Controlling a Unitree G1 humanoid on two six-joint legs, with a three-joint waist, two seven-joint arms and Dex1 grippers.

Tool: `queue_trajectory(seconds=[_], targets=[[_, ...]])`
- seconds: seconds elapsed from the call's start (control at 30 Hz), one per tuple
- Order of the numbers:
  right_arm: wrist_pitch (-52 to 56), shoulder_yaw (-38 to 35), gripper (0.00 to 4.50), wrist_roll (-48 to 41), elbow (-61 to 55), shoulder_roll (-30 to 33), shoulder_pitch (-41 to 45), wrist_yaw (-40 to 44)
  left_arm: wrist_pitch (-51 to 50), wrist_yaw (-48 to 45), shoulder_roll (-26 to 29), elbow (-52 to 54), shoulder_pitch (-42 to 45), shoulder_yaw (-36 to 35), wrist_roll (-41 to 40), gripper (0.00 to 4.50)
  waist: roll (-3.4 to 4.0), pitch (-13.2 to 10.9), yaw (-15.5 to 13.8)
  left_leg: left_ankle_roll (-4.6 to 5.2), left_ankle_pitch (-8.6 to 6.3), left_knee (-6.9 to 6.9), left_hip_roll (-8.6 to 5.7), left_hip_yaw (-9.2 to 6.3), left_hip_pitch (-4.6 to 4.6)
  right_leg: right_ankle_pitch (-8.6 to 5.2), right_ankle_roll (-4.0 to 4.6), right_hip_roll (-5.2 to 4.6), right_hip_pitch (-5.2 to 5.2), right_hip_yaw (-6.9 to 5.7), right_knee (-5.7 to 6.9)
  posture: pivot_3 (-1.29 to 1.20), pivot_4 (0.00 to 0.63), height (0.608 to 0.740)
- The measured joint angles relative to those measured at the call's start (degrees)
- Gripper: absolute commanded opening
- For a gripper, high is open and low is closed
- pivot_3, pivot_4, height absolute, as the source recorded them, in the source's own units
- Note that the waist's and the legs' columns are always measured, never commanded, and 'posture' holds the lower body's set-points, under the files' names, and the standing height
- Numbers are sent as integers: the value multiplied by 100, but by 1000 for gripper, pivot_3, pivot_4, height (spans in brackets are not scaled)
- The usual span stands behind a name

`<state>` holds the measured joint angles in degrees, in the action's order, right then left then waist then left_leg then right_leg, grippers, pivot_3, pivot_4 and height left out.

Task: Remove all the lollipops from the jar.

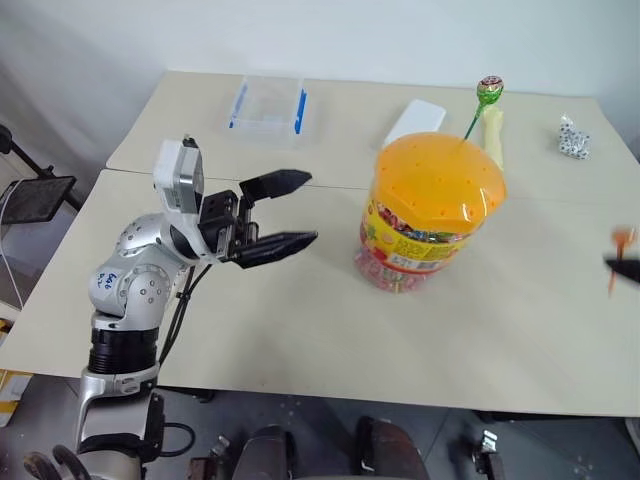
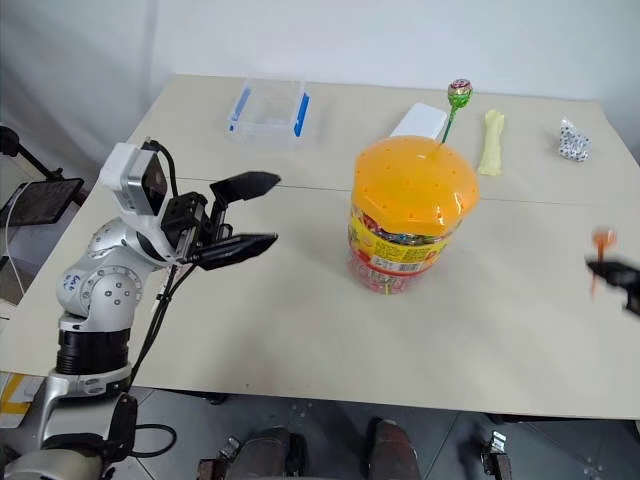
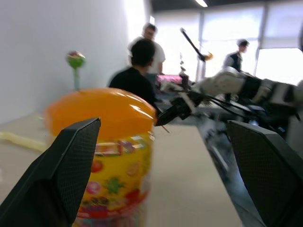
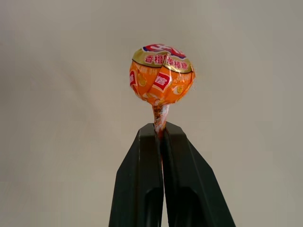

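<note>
The jar point(image 1: 430, 215), a clear tub with an orange domed lid and a yellow-red label, stands mid-table. A green lollipop point(image 1: 490, 90) sticks up from the lid's far side on its green stick. My left gripper point(image 1: 311, 208) hovers open to the left of the jar, pointing at it, apart from it and holding nothing. At the far right, away from the jar, my right gripper point(image 2: 612, 270) is shut on the stick of an orange lollipop point(image 4: 161, 75), whose head stands above the fingertips point(image 4: 173, 137).
A clear box with blue clips point(image 1: 268, 105) sits at the back left. Behind the jar are a white box point(image 1: 415, 120) and a pale yellow elongated object point(image 1: 494, 135). A small black-and-white item point(image 1: 573, 140) lies back right. People point(image 3: 142, 66) stand beyond the table.
</note>
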<state>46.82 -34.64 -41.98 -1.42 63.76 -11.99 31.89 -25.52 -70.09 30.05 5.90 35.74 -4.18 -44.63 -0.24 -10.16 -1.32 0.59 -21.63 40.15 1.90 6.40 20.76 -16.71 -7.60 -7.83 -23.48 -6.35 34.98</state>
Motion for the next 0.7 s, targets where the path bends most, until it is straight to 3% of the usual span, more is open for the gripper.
queue_trajectory(seconds=[0.13, 0.27, 0.3, 0.47, 0.6, 0.7], targets=[[-298, 312, 19, 446, -16, -354, -59, 182, 20, -537, 228, -28, 133, 470, 294, 4500, 0, 0, 48, -5, 3, -1, 10, 15, -14, 0, 0, 14, 3, 17, 0, 0, 150, 740], [-164, 665, 19, 694, 27, -490, 96, 231, 111, -625, 199, -239, 227, 505, 436, 4500, 1, 0, 23, -5, 3, -1, 10, 16, -14, 0, 1, 13, 2, 22, -2, 0, 150, 740], [-117, 677, 492, 739, 89, -500, 157, 247, 122, -626, 182, -243, 227, 505, 448, 4500, 0, 0, 13, -5, 3, -1, 10, 15, -13, 0, 0, 13, 2, 21, -2, 0, 150, 740], [-127, 673, 2022, 848, 174, -555, 227, 545, 117, -611, 172, -240, 220, 461, 448, 4500, 0, 0, -15, -5, 3, -1, 9, 11, -12, 0, 0, 13, 3, 20, -3, 0, 150, 740], [-1355, 251, 3277, 929, -28, -664, -122, 1649, 33, -439, 158, -237, 151, 258, 390, 4500, 0, 0, -11, -5, 3, -6, 8, 13, -11, 1, -1, 13, 2, 21, -6, 0, 150, 740], [-2021, -288, 3277, 398, -302, -868, 369, 2482, -98, 56, -87, -278, 134, -152, 152, 4500, -3, -2, 23, -5, 3, 0, 11, 18, -19, 2, -2, 15, 7, 30, -6, 0, 150, 740]])
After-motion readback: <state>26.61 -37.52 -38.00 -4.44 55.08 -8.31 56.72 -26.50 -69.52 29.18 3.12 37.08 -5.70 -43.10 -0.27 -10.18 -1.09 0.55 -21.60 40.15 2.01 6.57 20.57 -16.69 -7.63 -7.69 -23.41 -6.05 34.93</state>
